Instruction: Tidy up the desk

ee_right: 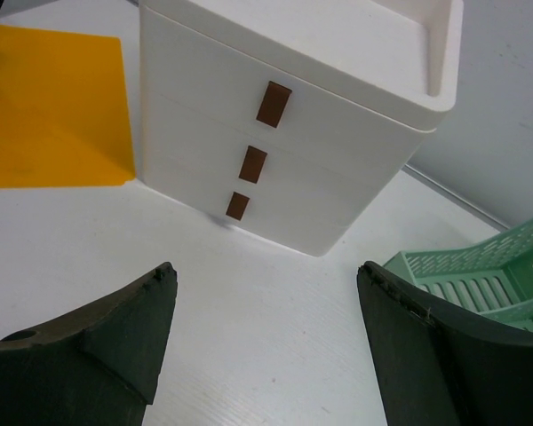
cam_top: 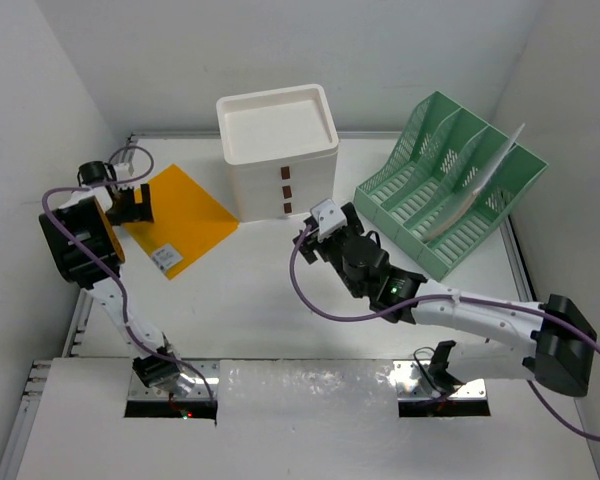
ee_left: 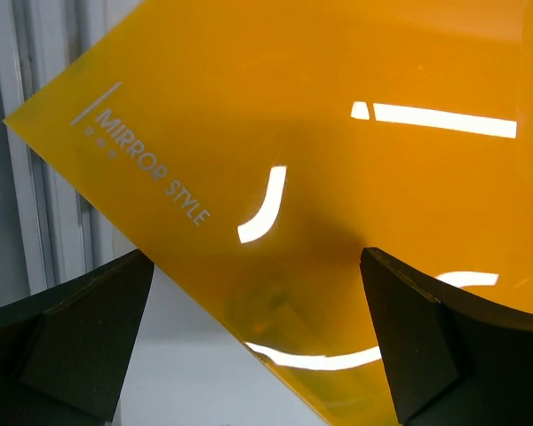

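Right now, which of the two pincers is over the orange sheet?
The left pincer: its wrist view shows the orange sheet right beneath its open jaws. The right pincer faces the white drawer box instead.

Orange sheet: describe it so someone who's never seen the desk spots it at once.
On the white desk, find the white three-drawer box at the far middle. Flat on the surface just left of it lies the orange sheet, under the open left claw. It is the only orange, glossy thing there, lettered MIRROR STYLE, unlike the green mesh file rack on the right.
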Action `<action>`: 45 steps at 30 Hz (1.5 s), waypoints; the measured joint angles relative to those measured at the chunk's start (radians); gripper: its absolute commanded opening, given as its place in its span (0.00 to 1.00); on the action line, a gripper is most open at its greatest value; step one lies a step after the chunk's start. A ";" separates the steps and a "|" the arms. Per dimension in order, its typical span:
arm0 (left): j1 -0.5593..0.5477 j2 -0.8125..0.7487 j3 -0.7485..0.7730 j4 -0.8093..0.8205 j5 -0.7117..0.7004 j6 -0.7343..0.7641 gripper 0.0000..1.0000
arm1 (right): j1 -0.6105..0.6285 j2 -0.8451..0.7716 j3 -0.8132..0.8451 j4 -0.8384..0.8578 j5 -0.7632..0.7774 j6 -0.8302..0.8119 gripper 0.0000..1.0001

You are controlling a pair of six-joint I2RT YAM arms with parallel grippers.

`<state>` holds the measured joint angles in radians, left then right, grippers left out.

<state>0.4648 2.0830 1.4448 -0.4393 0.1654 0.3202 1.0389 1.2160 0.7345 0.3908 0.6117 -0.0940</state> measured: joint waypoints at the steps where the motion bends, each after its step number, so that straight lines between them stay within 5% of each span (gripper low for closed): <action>1: 0.000 -0.013 -0.024 0.014 0.000 0.024 1.00 | 0.002 -0.017 -0.014 0.000 0.005 0.000 0.80; 3: 0.000 -0.045 -0.074 0.027 0.008 0.060 0.99 | 0.006 -0.037 -0.029 0.002 0.012 0.000 0.79; 9: -0.008 -0.157 -0.242 0.087 0.013 0.192 0.79 | 0.015 -0.084 -0.066 0.015 0.027 0.001 0.79; 15: -0.008 -0.314 -0.481 0.238 0.007 0.377 0.81 | 0.030 -0.081 -0.068 -0.010 0.000 0.007 0.79; 25: 0.001 -0.511 -0.788 0.452 -0.065 0.755 0.79 | 0.086 0.183 0.074 -0.098 -0.214 0.019 0.81; 31: 0.038 -0.811 -1.010 0.359 -0.019 1.046 0.87 | 0.090 0.305 0.149 -0.108 -0.357 0.065 0.81; 34: 0.061 -0.852 -0.951 0.107 0.092 1.054 0.87 | 0.090 0.360 0.182 -0.109 -0.411 0.094 0.82; 38: 0.101 -0.719 -0.665 -0.124 0.263 0.938 0.87 | 0.090 0.428 0.246 -0.110 -0.444 0.147 0.83; 42: 0.108 -0.623 -0.389 -0.160 0.387 0.724 0.87 | 0.082 0.569 0.405 -0.139 -0.482 0.245 0.78; 45: 0.108 -0.536 -0.251 -0.122 0.350 0.537 0.87 | 0.058 0.704 0.540 -0.142 -0.558 0.357 0.71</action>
<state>0.5732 1.5467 1.1942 -0.5613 0.5156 0.8570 1.0966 1.9202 1.2747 0.2493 0.0532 0.2634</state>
